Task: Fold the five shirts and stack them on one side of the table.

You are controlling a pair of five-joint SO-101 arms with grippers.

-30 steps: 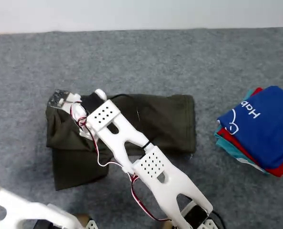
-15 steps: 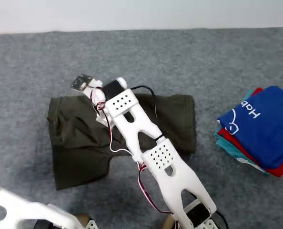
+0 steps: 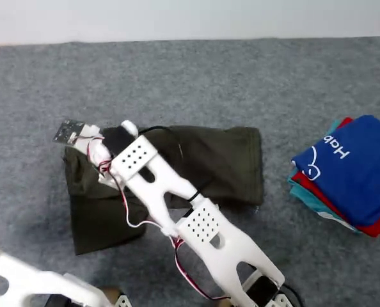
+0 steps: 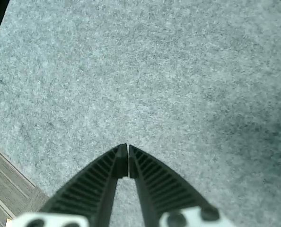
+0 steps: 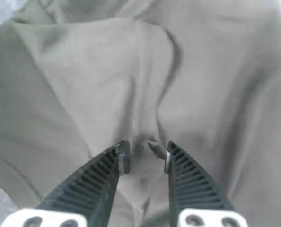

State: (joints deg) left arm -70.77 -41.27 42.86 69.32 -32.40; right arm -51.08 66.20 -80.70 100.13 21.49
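While its fingers (image 5: 107, 170) stood a little apart, the right gripper (image 5: 145, 153) had both tips down on the olive shirt (image 5: 83, 71), with a small pucker of cloth raised in the gap between them. Creases ran through the cloth around the tips.

Seen from the high view, the right arm (image 3: 196, 224) reached from the near edge diagonally toward the far left, crossing the olive shirt (image 3: 222, 160) and ending over its left part. That shirt lay wrinkled and partly folded, left of the middle of the table (image 3: 209, 77), with one flap reaching toward the near left.

Well apart from it, at the right edge, sat a stack of folded shirts: a blue shirt (image 3: 350, 173) on top, a red shirt (image 3: 375, 227) under it and a teal shirt (image 3: 305, 192) lowest.

The left gripper (image 4: 127, 149) hung over bare grey table (image 4: 178, 71) with its fingers (image 4: 107, 175) pressed together and nothing between them. A strip of wooden floor (image 4: 3, 184) showed beyond the table's edge. The left arm (image 3: 11, 278) sat at the near left corner.
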